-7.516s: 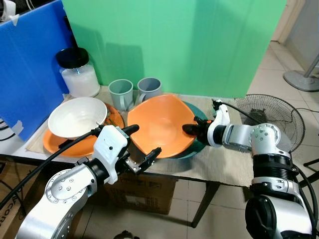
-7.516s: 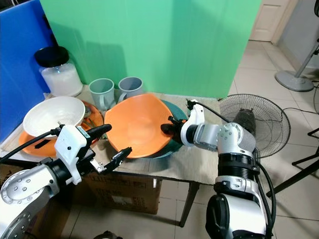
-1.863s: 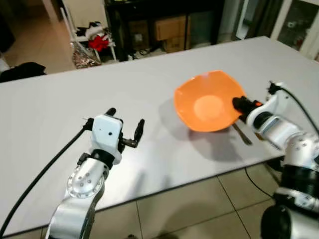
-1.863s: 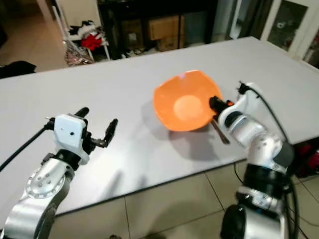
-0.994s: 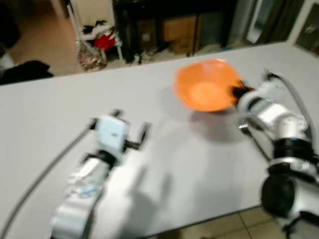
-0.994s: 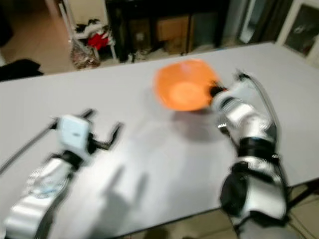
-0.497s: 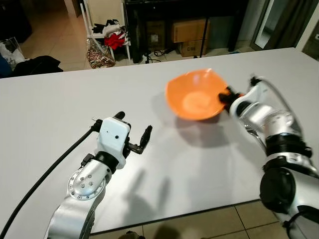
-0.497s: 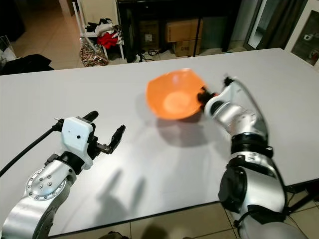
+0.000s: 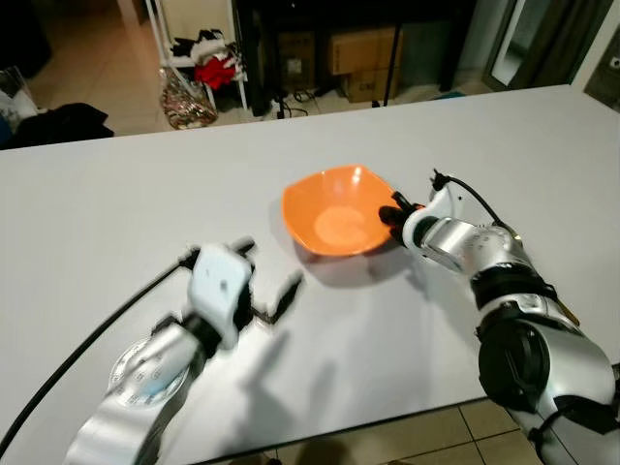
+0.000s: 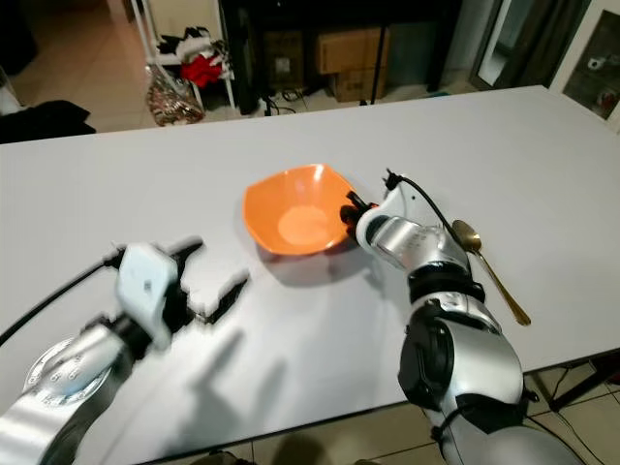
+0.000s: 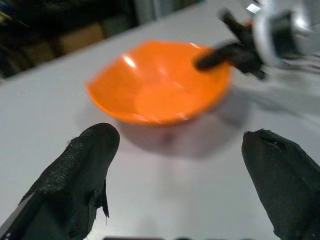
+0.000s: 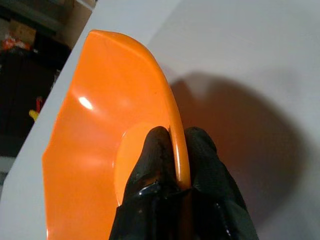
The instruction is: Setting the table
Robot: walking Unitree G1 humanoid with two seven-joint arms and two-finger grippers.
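The white tabletop (image 9: 116, 184) is smooth and matte, running out of frame on both sides; dim clutter lies on the floor past its far edge, too dark to sort out. On it, near the middle, is the orange bowl (image 9: 334, 211), glossy plastic with a softly squared, wavy rim; from the shadow beneath it in the right wrist view, it may be tilted or just off the surface, though that is hard to judge. The right gripper (image 9: 396, 214) has its black fingers (image 12: 201, 150) clenched on the bowl's rim, one inside and one outside the wall. The left gripper (image 10: 215, 279) hovers over the tabletop nearer the robot, well apart from the bowl, blurred in the head views; the left wrist view shows its textured black fingers (image 11: 82, 170) spread wide with nothing between them. A gold-coloured metal spoon (image 10: 487, 267) lies flat on the tabletop, just past the right arm.
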